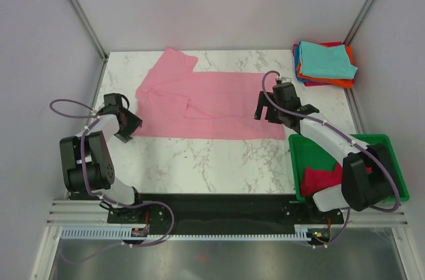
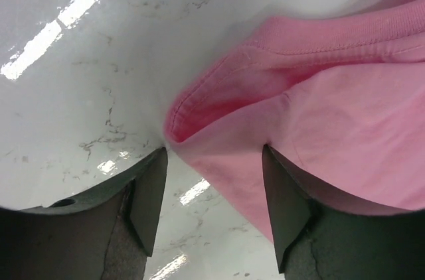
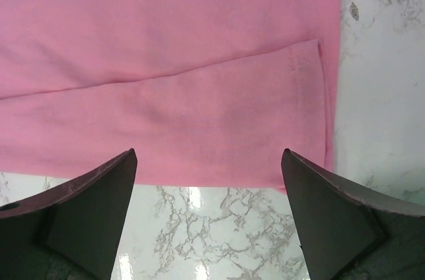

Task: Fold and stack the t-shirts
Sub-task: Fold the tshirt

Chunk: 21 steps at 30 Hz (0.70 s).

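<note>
A light pink t-shirt [image 1: 212, 104] lies on the marble table with its near side folded over, one sleeve pointing to the far left. My left gripper [image 1: 126, 127] is open at the shirt's near left corner. In the left wrist view the shirt's hem corner [image 2: 332, 114] reaches between the open fingers of that gripper [image 2: 216, 207]. My right gripper [image 1: 269, 113] is open at the shirt's near right corner. In the right wrist view it [image 3: 209, 213] hovers over the shirt's near edge [image 3: 186, 74]. A stack of folded shirts [image 1: 324, 62], teal on top, sits at the far right.
A green plastic bin [image 1: 372, 144] stands at the near right beside the right arm, with a crumpled magenta-red shirt [image 1: 322, 179] in it. Grey walls with metal posts close in the table on the left, right and back.
</note>
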Each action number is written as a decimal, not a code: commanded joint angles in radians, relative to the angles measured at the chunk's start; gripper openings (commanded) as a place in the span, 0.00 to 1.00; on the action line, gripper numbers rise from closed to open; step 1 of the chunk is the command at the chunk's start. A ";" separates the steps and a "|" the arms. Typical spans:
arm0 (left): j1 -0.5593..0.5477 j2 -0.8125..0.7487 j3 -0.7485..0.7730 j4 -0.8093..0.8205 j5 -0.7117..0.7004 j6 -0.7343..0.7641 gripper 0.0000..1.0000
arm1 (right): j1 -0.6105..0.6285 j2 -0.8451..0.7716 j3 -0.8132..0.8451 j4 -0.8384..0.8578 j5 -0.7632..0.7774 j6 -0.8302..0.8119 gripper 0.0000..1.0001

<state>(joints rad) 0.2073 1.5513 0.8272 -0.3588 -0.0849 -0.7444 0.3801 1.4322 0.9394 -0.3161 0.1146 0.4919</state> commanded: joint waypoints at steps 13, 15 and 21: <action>0.017 -0.159 -0.022 -0.066 -0.121 0.057 0.02 | -0.067 -0.122 -0.068 -0.028 -0.023 -0.018 0.98; 0.040 -0.209 -0.025 -0.106 -0.105 0.083 0.02 | -0.070 -0.142 -0.067 -0.040 -0.018 -0.010 0.98; 0.135 -0.359 -0.037 -0.247 -0.050 0.210 0.02 | -0.070 -0.220 -0.097 -0.061 -0.021 0.023 0.98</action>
<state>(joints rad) 0.3016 1.2556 0.8028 -0.5068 -0.1379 -0.6418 0.3130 1.2678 0.8577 -0.3611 0.0937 0.4892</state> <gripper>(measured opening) 0.038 0.982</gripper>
